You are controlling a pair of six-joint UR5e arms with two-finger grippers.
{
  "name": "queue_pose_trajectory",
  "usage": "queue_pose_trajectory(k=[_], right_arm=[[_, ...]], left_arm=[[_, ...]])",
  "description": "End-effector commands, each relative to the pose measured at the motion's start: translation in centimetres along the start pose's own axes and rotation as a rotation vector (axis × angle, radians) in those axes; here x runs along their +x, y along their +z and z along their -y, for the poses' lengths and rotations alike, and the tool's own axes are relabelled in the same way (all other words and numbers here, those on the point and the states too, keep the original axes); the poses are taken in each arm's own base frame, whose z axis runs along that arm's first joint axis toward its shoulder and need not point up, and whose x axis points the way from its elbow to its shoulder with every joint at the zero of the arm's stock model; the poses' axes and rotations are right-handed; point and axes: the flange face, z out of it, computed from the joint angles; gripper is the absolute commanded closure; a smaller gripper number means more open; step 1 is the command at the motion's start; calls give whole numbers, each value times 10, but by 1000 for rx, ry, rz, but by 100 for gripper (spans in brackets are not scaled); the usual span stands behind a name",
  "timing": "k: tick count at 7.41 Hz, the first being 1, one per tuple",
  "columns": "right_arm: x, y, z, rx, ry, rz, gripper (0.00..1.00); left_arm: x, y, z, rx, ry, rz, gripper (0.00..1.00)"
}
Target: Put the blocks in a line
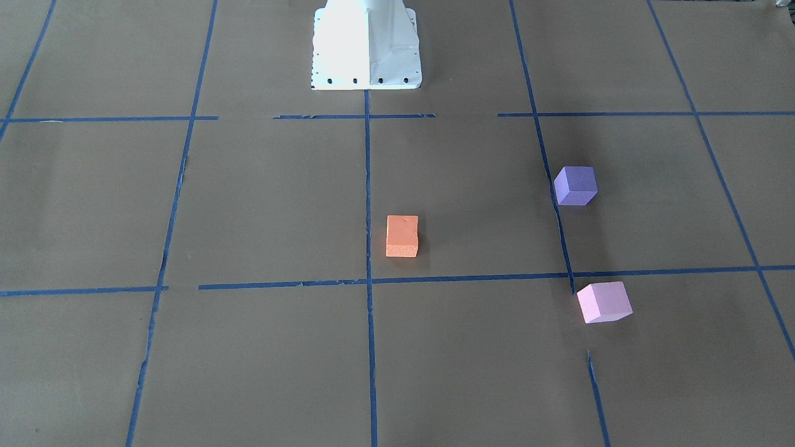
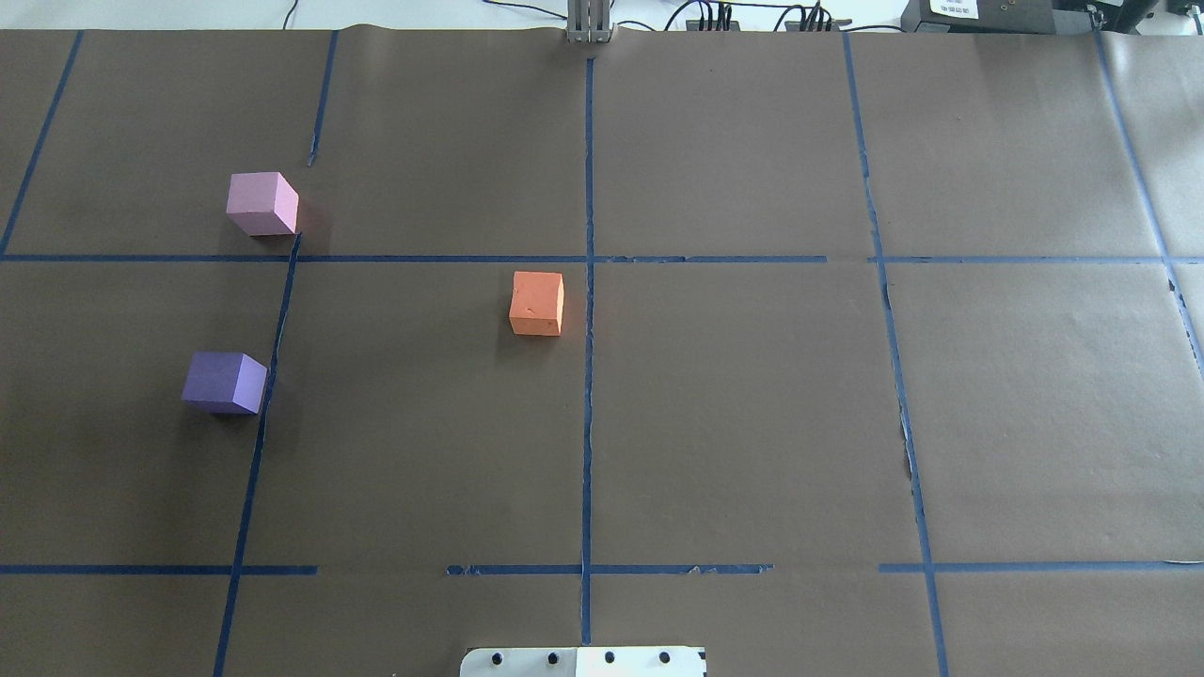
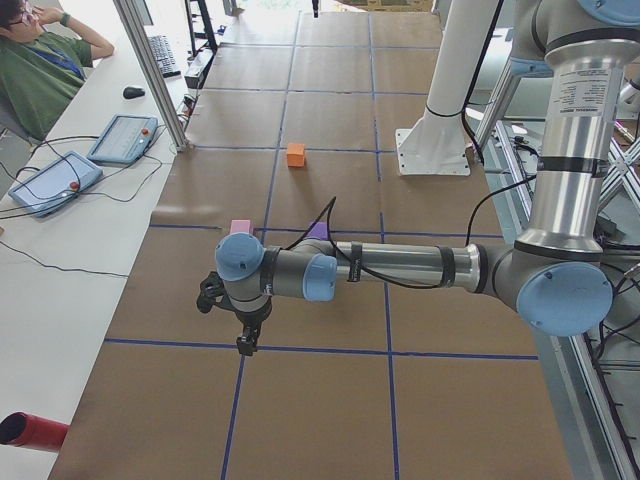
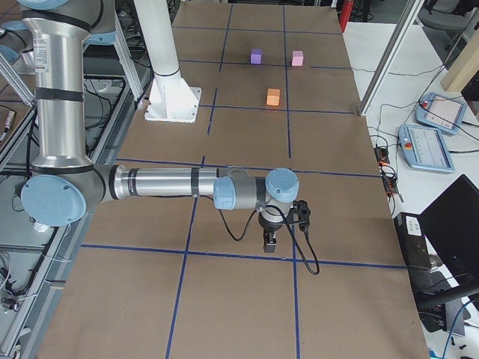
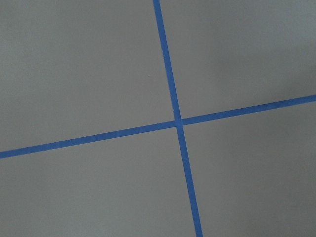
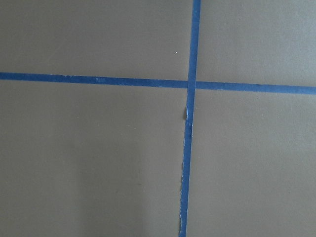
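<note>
Two grippers, the left gripper (image 3: pixel 243 345) and the right gripper (image 4: pixel 270 243), hang above the brown paper (image 2: pixel 752 423), well apart from the blocks; their jaw state cannot be told; three blocks, one each: orange block (image 2: pixel 536 303) just beside the centre tape line (image 2: pixel 588 423); purple block (image 2: pixel 224 383) and pink block (image 2: pixel 262 204) on the robot's left.

The orange block (image 1: pixel 402 234), purple block (image 1: pixel 576 185) and pink block (image 1: pixel 604 302) look matt and foam-like, and the orange one's near face is grainy. They sit on matt brown paper (image 2: pixel 752 423), faintly creased, crossed by blue tape (image 2: pixel 588 423) that is frayed in places. The white base (image 1: pixel 366 43) looks like glossy painted metal. The right arm (image 4: pixel 165 183) is smooth silvery metal with blue caps (image 4: pixel 282 183), perhaps plastic.
</note>
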Motion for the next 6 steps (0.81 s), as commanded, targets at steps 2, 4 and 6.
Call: queue_pose_trajectory(k=[2,4,6], right_arm=[[0,0,0,-1,1,0,0],[0,0,0,0,0,0,0],[0,0,0,0,0,2,0]], left_arm=[[1,-1,0,1,1,0,0],[8,-7,5,14,7,1,0],[49,-54,37,88,73,11,0]])
